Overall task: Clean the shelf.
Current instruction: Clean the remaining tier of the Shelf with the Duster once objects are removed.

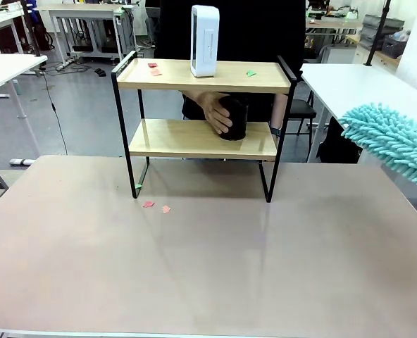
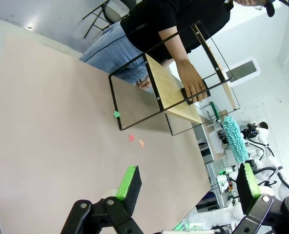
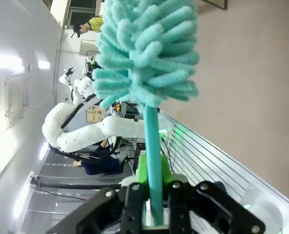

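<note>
White work tables stand in the room behind, and the beige tabletop (image 1: 208, 267) in front carries the shelf (image 1: 167, 138) at its far middle. Its top board bears a tall white box (image 1: 204, 40) plus a pink scrap (image 1: 154, 68) and a green scrap (image 1: 251, 72), likely the litter to be swept off. On the lower board a person's hand (image 1: 214, 111) grips a black pot (image 1: 234, 120), probably to move it out of the way; what is inside it cannot be told. More scraps (image 1: 148, 204) lie on the tabletop by the shelf's near left leg. The right fingers (image 3: 142, 170) are clamped on the handle of a teal duster (image 1: 391, 141), raised at the right, well apart from the shelf, ready to sweep. The left fingers (image 2: 128, 184) stand wide, holding nothing.
</note>
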Tool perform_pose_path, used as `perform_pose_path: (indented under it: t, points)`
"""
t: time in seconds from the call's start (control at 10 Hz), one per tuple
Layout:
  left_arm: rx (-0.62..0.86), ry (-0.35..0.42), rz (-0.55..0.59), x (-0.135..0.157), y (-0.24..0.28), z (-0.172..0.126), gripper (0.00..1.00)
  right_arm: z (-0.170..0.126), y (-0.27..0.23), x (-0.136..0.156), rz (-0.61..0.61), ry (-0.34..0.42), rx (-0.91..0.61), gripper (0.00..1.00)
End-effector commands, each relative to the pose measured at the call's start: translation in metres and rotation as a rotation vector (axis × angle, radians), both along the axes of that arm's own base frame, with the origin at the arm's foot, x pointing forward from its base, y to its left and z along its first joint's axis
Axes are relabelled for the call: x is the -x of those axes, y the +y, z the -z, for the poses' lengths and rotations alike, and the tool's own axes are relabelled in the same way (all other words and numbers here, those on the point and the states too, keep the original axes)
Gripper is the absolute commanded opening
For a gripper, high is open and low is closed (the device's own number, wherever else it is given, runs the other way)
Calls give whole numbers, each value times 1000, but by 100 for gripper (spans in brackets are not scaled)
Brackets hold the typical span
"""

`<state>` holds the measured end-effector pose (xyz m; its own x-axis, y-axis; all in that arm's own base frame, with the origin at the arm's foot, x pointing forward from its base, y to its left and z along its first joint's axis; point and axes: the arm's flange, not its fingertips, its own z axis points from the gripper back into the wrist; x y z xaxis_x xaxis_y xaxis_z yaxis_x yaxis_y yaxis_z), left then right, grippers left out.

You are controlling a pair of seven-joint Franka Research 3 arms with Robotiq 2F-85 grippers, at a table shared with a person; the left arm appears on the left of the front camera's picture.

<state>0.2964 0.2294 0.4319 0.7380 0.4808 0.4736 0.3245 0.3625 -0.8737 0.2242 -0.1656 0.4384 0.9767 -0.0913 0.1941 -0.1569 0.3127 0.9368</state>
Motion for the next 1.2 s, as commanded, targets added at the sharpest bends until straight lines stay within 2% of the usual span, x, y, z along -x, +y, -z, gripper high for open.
perform_pose_path:
  t: [0.0, 1.1]
  points:
    - [1, -29, 1, 0, -1, -1, 100, -8, 0, 3, 11, 13, -11, 0]
    - [1, -29, 1, 0, -1, -1, 100, -8, 0, 3, 11, 13, -11, 0]
